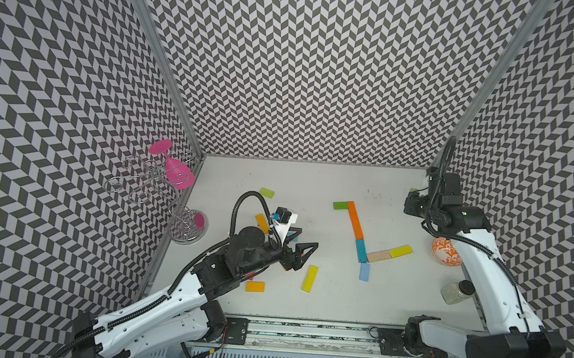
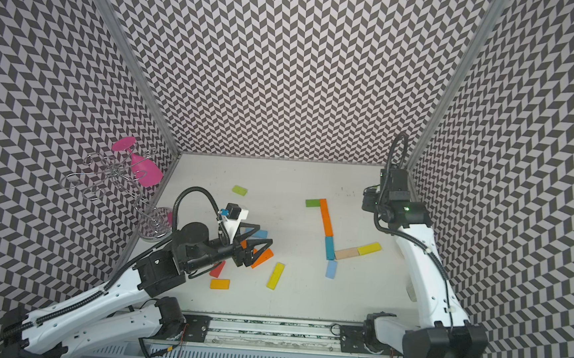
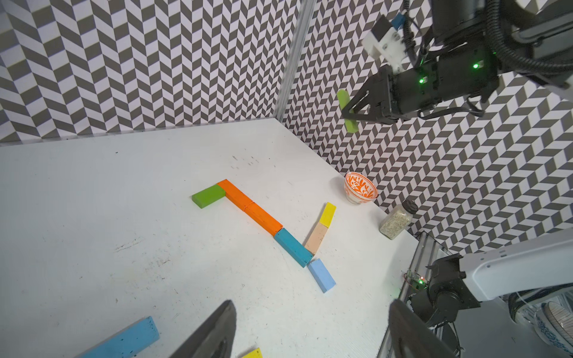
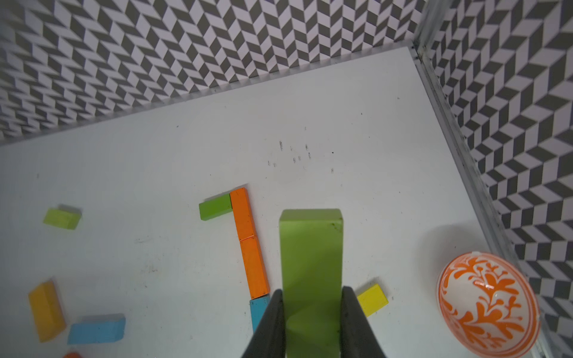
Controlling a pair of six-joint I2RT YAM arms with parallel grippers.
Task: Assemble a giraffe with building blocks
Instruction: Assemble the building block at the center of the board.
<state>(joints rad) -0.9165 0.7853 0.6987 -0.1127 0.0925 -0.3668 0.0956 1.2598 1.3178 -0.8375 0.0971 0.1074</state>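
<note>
- High at the upper right of the left wrist view, the right gripper (image 3: 350, 112) hangs well above the table (image 1: 313, 181), its claw closed tight on a green block (image 4: 311, 254).
- At the centre right of both top views lies the unfinished flat giraffe: a green head block (image 1: 340, 205), an orange neck (image 1: 355, 221), a teal block (image 1: 361, 250), beige (image 1: 378, 256) and yellow (image 1: 401, 251) body blocks, and a light blue leg (image 1: 364, 271).
- The step in hand appears to be carrying the green block to the figure. The next move calls for lowering it flat and flush against a body block without nudging its neighbours.
- At centre left, the left gripper (image 2: 265, 234) hovers over loose blocks (image 2: 275, 275), jaws wide and empty.
- An orange-patterned bowl (image 3: 360, 189) at the right edge looks empty.
- Near the bowl, a capped jar (image 3: 396, 221) holds pale grains.
</note>
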